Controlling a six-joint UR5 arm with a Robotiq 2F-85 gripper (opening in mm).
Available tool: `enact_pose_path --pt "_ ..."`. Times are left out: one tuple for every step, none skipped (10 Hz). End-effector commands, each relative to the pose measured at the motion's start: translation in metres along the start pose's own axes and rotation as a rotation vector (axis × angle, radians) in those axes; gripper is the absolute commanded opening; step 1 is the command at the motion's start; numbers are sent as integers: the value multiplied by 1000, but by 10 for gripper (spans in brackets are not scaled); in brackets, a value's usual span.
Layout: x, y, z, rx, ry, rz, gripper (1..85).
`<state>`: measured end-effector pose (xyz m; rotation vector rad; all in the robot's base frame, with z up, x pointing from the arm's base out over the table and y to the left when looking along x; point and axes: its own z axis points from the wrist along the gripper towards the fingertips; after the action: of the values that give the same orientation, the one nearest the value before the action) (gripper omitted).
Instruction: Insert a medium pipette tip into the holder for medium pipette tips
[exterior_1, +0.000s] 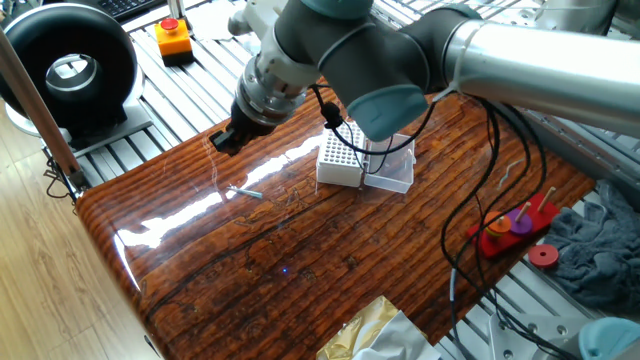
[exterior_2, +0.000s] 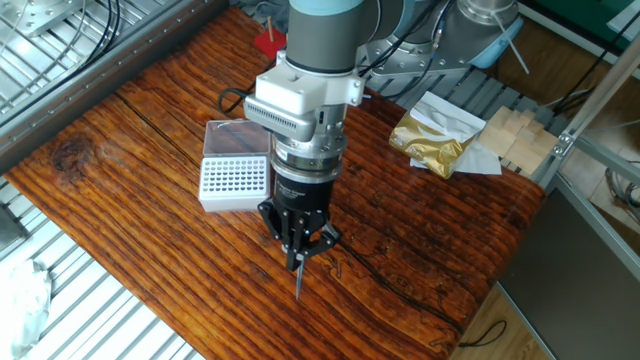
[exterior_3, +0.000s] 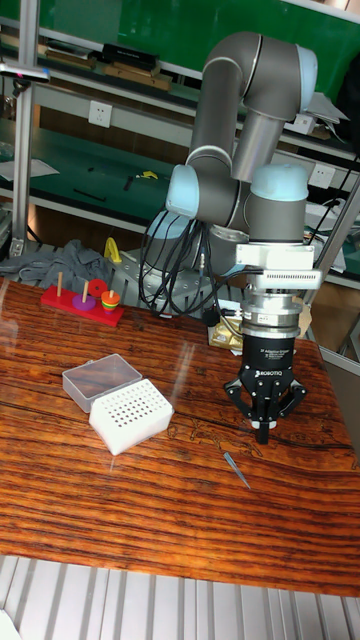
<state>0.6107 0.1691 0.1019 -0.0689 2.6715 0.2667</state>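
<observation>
1. One fixed view: my arm reaches in from the upper right and bends down over the far left part of the table. My gripper hangs above the glossy striped wood. The medium pipette tip lies flat on the wood, near my fingers but apart from them, a pale sliver. The holder stands well to its right, with its clear lid laid open beside it. A red peg toy sits at the right edge of the table.
2. The other fixed view: my wrist points down at a slant and my fingers taper to one point, pressed together on nothing. The tip shows as a thin pale grey line just below them. The white holder, its top a grid of holes, is beside my wrist. A gold foil bag lies further back.
3. Tall fixed view: my gripper hovers with the tip lying slanted just below and left of it, slender and greyish. The holder sits well off to the left.
</observation>
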Motion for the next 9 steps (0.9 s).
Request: enact_pose_path --pt "-1 4 0 1 -3 16 10" --pt "-1 7 0 -7 -3 15 10" --pt "-3 8 -2 -7 2 20 10" --pt "-6 12 -3 -14 0 26 10" --pt "-7 13 -2 -15 -8 14 10" --pt "-7 12 -2 -11 -9 9 10" --pt "-6 9 -3 5 -8 5 10" --pt "-7 8 -3 3 -5 12 10" --pt "-8 6 -2 1 0 14 10"
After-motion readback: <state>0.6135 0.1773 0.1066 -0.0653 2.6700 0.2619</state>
